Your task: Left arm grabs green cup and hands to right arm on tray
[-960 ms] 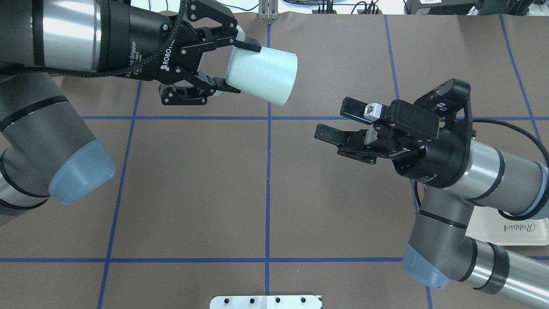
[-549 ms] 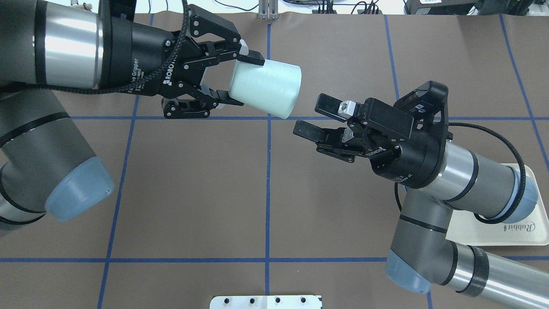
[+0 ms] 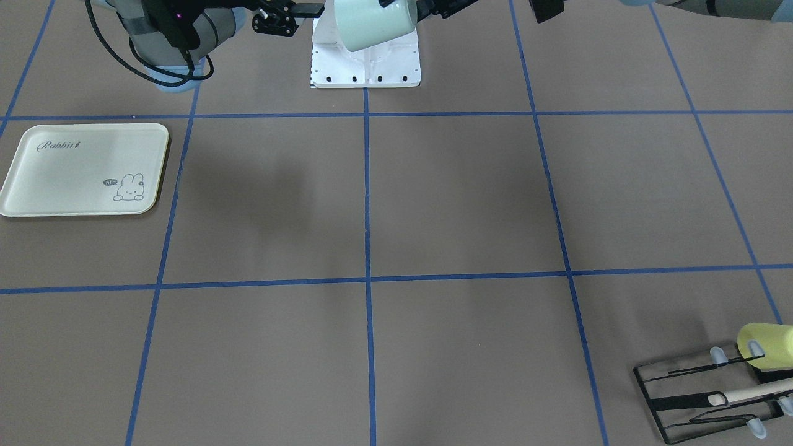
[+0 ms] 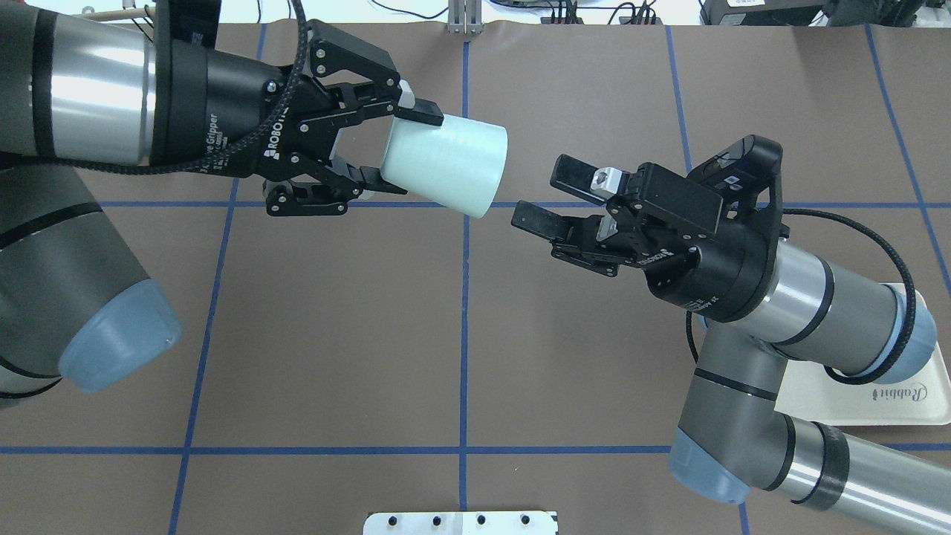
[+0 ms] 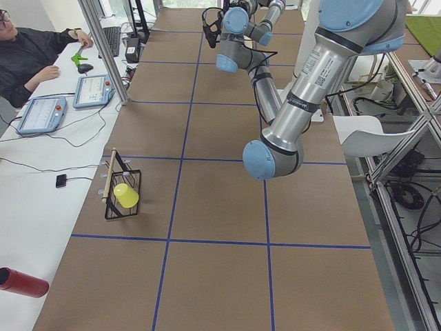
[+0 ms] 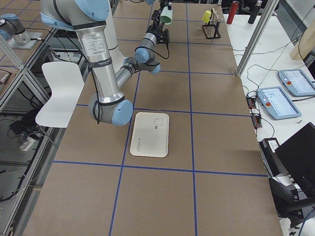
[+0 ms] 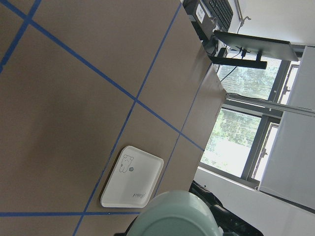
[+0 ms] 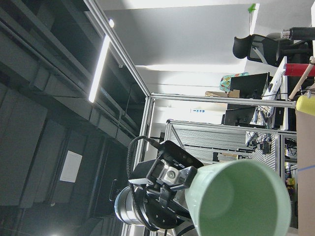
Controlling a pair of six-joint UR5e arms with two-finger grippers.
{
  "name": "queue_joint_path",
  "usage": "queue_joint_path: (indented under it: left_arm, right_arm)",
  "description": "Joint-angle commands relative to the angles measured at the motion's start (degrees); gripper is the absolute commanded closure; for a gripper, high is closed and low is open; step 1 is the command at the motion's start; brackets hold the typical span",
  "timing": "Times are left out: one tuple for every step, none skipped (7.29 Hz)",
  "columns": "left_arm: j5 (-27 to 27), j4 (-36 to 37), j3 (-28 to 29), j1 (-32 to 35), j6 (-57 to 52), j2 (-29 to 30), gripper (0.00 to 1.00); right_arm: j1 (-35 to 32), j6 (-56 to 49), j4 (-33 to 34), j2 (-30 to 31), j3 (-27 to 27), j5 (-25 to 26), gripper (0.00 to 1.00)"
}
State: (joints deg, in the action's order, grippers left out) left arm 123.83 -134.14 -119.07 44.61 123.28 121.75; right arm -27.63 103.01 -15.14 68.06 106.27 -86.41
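My left gripper (image 4: 405,148) is shut on the base end of the pale green cup (image 4: 446,167) and holds it on its side in the air, with the open mouth toward the right arm. The cup also shows in the front view (image 3: 375,21) and the right wrist view (image 8: 236,201). My right gripper (image 4: 548,193) is open and empty, a short gap to the right of the cup's rim, with its jaws pointing at the cup. The cream tray (image 4: 891,405) lies on the table, partly under the right arm. It shows whole in the front view (image 3: 83,170).
A black wire rack (image 3: 700,396) holding a yellow-green cup (image 3: 765,339) stands at the far corner on the left arm's side. The white base plate (image 4: 461,522) sits at the robot's edge of the table. An operator (image 5: 34,55) sits at the side desk.
The right gripper has moved left toward the cup and stays open. The left gripper has brought the cup slightly nearer the robot, still gripped.
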Motion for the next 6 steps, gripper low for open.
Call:
queue_joint_path:
  left_arm:
    - [-0.2,-0.1,-0.6,-0.3,0.6,0.2,0.98]
    - [-0.3,-0.1,-0.5,-0.8,0.5,0.1,0.98]
    - [-0.3,-0.1,-0.5,-0.8,0.5,0.1,0.98]
    - [-0.3,-0.1,-0.5,-0.8,0.3,0.1,0.98]
    - [-0.2,-0.1,-0.5,-0.8,0.2,0.1,0.98]
    - [-0.2,-0.1,-0.4,-1.0,0.2,0.2,0.98]
  right_arm:
    - [-0.1,0.0,1.5,-0.6,0.0,0.3,0.05]
    - [0.0,0.0,1.5,-0.7,0.1,0.3,0.05]
    - [0.0,0.1,2.4,-1.6,0.3,0.4,0.05]
    - [0.0,0.1,4.2,-3.4,0.3,0.4,0.06]
    - [0.0,0.1,4.8,-3.6,0.3,0.4,0.08]
    - [-0.1,0.1,4.8,-3.6,0.3,0.4,0.11]
